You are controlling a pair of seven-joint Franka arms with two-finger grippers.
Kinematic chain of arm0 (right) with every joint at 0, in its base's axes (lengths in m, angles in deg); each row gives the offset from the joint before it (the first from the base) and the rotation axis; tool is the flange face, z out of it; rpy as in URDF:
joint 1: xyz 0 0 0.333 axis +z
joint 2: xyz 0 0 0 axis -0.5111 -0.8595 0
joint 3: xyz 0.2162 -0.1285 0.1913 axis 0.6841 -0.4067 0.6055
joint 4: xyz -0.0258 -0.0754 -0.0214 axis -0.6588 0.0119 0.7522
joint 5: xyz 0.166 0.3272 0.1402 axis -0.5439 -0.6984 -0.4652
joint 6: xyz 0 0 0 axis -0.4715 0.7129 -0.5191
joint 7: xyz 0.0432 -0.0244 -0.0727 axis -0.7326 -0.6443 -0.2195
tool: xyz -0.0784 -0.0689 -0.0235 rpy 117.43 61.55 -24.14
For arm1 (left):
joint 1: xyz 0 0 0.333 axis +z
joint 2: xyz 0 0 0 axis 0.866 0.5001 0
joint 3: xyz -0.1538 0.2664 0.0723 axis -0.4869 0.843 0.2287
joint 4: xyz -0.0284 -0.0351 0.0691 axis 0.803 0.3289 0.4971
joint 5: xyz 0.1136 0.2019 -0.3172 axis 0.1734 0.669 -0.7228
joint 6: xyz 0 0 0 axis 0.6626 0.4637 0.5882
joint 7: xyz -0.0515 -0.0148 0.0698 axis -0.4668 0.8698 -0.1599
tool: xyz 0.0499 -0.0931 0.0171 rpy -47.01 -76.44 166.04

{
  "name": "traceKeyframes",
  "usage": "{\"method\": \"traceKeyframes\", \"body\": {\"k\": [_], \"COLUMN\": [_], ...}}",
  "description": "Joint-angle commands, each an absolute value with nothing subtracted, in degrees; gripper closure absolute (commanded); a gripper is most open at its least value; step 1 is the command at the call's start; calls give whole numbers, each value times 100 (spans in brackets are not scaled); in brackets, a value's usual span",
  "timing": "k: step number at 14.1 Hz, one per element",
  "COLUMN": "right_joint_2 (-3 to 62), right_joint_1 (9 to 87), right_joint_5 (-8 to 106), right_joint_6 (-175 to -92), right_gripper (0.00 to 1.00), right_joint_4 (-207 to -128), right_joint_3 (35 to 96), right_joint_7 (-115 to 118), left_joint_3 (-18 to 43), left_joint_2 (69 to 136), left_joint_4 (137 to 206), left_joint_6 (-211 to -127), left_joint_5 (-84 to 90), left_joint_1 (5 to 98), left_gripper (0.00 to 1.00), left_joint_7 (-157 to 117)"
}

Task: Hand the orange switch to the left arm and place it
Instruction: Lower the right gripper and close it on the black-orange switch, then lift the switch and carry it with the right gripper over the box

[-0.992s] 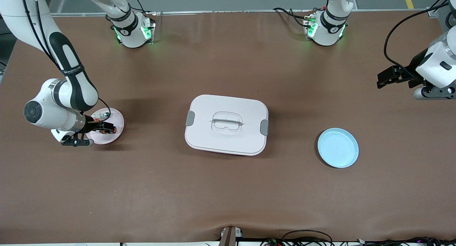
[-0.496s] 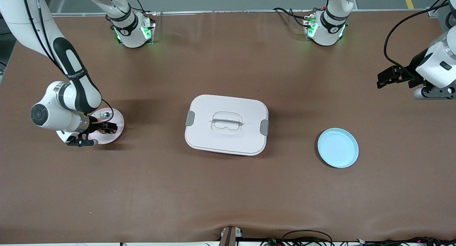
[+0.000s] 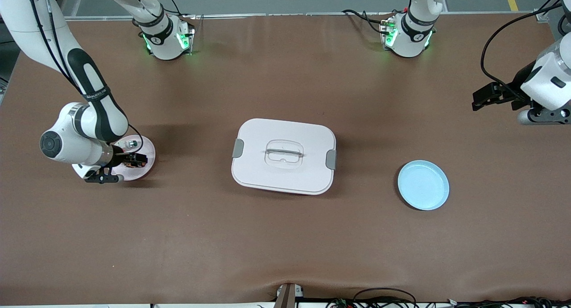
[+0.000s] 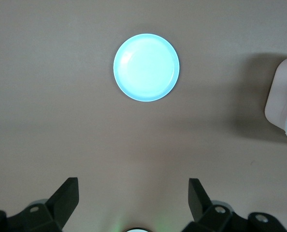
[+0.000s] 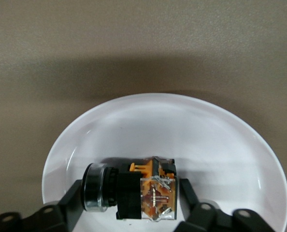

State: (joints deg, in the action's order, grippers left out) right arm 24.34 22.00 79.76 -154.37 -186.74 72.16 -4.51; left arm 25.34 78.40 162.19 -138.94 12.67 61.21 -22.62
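Note:
The orange switch (image 5: 134, 191), black and orange with a round metal-rimmed end, lies on its side on a small pale plate (image 5: 206, 140) at the right arm's end of the table. My right gripper (image 5: 132, 193) is down on that plate (image 3: 147, 151), and its fingers are closing around both ends of the switch (image 3: 132, 162), not yet gripping it. The box (image 3: 283, 155), white with grey clips, sits at the table's middle. My left gripper (image 3: 477, 100) waits open above the table at the left arm's end, with nothing between its fingers (image 4: 71, 195).
A light blue plate (image 3: 423, 185) lies between the box and the left arm's end; the left wrist view shows it (image 4: 146, 67) with a corner of the box (image 4: 283, 106). A small white-grey part (image 3: 132, 143) shares the pale plate.
My right arm has shifted slightly over the pale plate and its fingers have begun to close around the orange switch. The left arm has not moved.

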Motion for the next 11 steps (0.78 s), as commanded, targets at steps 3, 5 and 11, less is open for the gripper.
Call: {"method": "traceKeyframes", "body": {"k": [3, 5, 11], "right_joint_2": [2461, 2478, 2610], "right_joint_1": [2168, 2177, 2439], "right_joint_5": [7817, 7773, 7325], "right_joint_6": [-15389, -15258, -13501], "right_gripper": [100, 100, 100], "right_joint_4": [-18625, -18564, -17555], "right_joint_3": [7235, 7235, 7244], "right_joint_7": [-470, -461, 414], "left_joint_3": [2534, 2543, 2552], "left_joint_2": [7792, 7766, 7634], "left_joint_4": [16178, 16116, 16028], "left_joint_6": [-13948, -13948, -13939], "left_joint_5": [1348, 1339, 1339], "left_joint_1": [6131, 6140, 6131], "left_gripper": [0, 0, 0], "left_joint_7": [-2384, -2384, -2375]}}
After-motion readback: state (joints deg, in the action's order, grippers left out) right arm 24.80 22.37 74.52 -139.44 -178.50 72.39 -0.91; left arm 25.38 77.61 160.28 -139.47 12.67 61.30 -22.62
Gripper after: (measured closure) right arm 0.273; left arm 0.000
